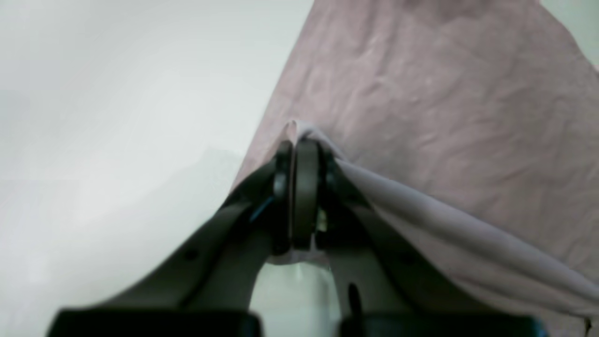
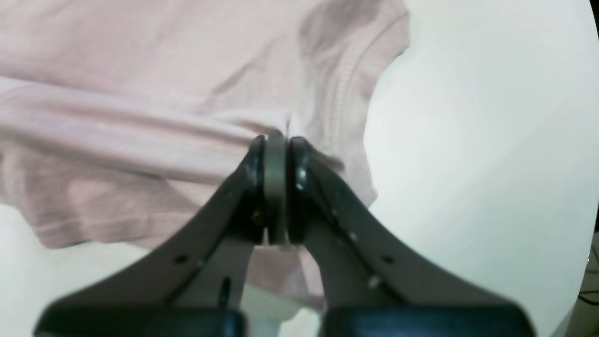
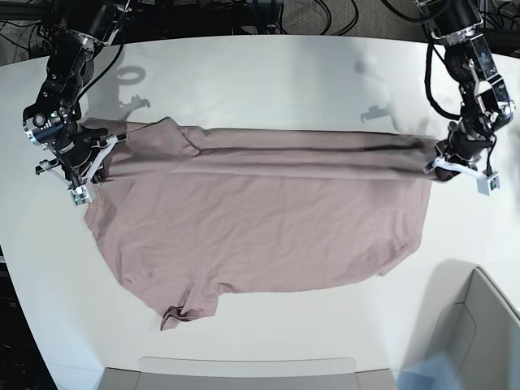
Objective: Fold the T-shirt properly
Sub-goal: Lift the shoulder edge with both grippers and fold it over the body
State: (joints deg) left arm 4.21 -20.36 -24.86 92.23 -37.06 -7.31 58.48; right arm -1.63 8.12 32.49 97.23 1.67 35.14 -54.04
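The shirt (image 3: 268, 227) lies spread across the white surface (image 3: 268, 81). The left hand (image 3: 436, 166) and right hand (image 3: 101, 150) each pinch a fold in from its far edge, pulling it taut between them.

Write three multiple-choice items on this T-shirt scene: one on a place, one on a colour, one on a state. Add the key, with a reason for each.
1. Where does the T-shirt lie?
A. spread on the white table
B. draped over a chair
C. inside a drawer

2. What colour is the T-shirt?
A. navy blue
B. dusty pink
C. bright yellow

3. How does the left gripper stand?
A. wide open above bare table
B. shut on the T-shirt
C. shut on a pen

Key: 1 A, the base view shows the cloth spread flat on the table. 2 B, all views show pale mauve-pink fabric. 3 B, the left wrist view shows fabric pinched between its fingers; the right gripper grips likewise.
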